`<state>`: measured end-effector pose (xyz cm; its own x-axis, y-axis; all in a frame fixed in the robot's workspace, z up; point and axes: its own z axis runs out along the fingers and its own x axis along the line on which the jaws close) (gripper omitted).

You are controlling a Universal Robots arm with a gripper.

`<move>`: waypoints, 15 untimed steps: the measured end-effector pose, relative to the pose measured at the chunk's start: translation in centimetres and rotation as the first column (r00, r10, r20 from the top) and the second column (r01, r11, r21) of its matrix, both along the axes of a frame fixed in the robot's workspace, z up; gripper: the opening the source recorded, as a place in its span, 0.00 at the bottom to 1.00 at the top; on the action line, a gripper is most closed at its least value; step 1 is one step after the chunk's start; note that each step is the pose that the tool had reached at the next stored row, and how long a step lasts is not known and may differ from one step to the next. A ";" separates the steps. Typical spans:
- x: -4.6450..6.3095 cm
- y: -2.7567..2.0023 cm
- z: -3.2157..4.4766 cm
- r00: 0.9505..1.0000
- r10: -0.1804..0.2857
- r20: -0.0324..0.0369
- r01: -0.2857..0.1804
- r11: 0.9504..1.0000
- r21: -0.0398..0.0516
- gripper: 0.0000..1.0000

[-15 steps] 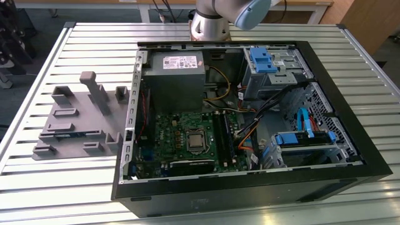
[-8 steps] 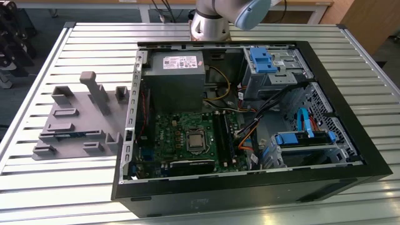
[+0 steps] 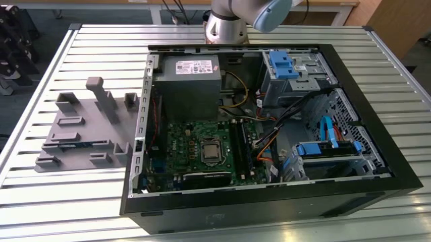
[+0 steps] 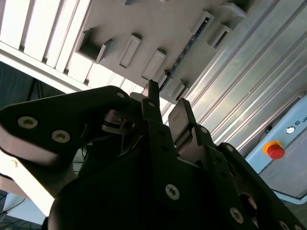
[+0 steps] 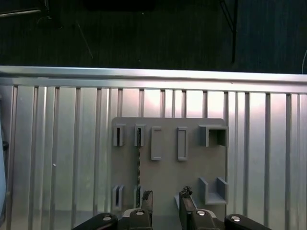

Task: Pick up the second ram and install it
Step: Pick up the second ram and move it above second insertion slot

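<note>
The second ram (image 5: 139, 165) stands on edge in the grey holder tray (image 5: 168, 170), a thin strip running between two pairs of upright blocks. It appears as a dark, greenish line (image 4: 184, 53) in the second wrist view and as a faint blue strip (image 3: 79, 145) in the exterior view. My gripper (image 5: 165, 196) hangs well above the tray, open, with nothing between its black fingers (image 4: 152, 96). In the first wrist view the ram lies just to one side of the gap between the fingertips.
An open computer case (image 3: 269, 201) lies on the slatted metal table (image 3: 101, 45), on the exterior view's right of the tray. The green motherboard (image 3: 189, 146) has black slot rails (image 3: 241, 146). The arm's base (image 3: 225, 27) stands behind the case. Cables and blue drive brackets (image 3: 281, 64) fill the case's right half.
</note>
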<state>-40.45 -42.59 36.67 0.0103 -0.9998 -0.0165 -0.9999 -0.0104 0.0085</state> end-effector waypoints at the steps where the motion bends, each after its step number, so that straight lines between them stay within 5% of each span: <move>1: 0.0 0.00 -0.03 1.000 0.000 0.000 0.000 1.000 0.000 0.36; 15: 0.0 -0.01 -0.82 0.999 -0.036 0.000 0.036 0.999 0.000 0.36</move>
